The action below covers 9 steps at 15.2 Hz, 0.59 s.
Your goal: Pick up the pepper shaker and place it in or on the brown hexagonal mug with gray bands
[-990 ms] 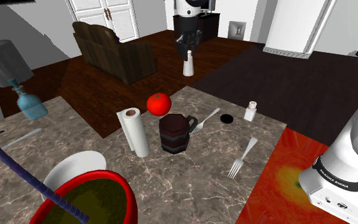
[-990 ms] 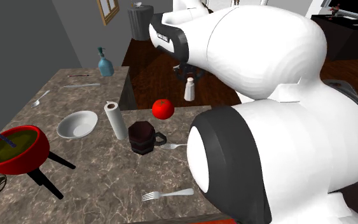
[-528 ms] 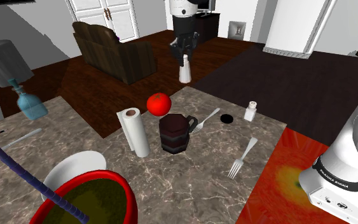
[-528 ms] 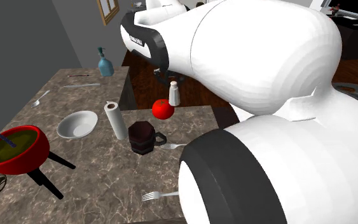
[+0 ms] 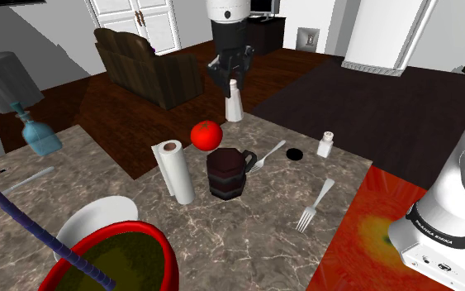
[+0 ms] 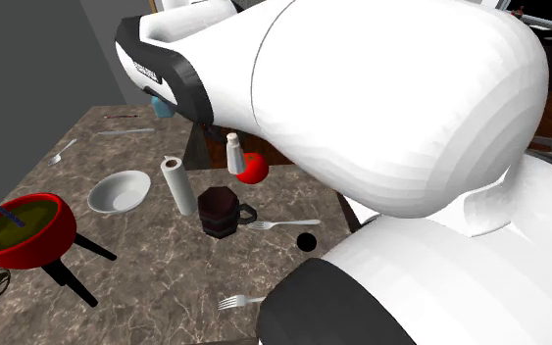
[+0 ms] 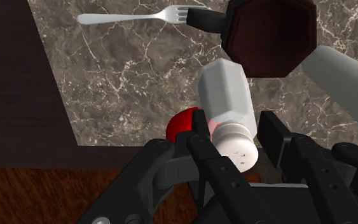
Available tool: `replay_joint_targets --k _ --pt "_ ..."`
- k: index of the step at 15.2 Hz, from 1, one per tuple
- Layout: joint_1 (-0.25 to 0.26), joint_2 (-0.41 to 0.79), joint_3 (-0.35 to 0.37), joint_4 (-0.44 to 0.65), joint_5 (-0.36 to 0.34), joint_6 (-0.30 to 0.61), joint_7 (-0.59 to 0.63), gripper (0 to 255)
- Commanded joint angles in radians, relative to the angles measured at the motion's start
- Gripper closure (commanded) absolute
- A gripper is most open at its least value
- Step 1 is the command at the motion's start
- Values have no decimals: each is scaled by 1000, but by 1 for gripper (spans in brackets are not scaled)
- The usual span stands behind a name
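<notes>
My black gripper (image 5: 230, 76) is shut on a white shaker (image 5: 234, 103), which hangs in the air over the far edge of the marble table, just behind a red tomato (image 5: 206, 134). The wrist view has both fingers clasping the shaker (image 7: 228, 102) near its perforated cap, with the gripper (image 7: 234, 127) above the tomato (image 7: 184, 126). The dark brown hexagonal mug (image 5: 229, 172) stands upright on the table, nearer the camera than the shaker; its open mouth (image 7: 269, 28) lies just beyond the shaker's base. In the second exterior view the shaker (image 6: 233, 153) hangs above and behind the mug (image 6: 221, 211).
A paper towel roll (image 5: 174, 171) stands left of the mug. A second small shaker (image 5: 325, 145), a black disc (image 5: 294, 154) and a fork (image 5: 315, 205) lie to the right. A white bowl and a red bowl occupy the near left, a blue bottle the far left.
The gripper has carried the shaker leftward and lower in the shoulder view, from over the floor to the table's far edge beside the tomato. Its grip has stayed shut.
</notes>
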Motion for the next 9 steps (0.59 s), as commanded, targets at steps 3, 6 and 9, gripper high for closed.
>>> replay_joint_targets --k 3,6,9 --pt "48 -8 49 10 0 -30 96 255" --pt "47 -13 49 -36 1 11 99 255" --pt "46 -16 48 -79 1 52 103 255"
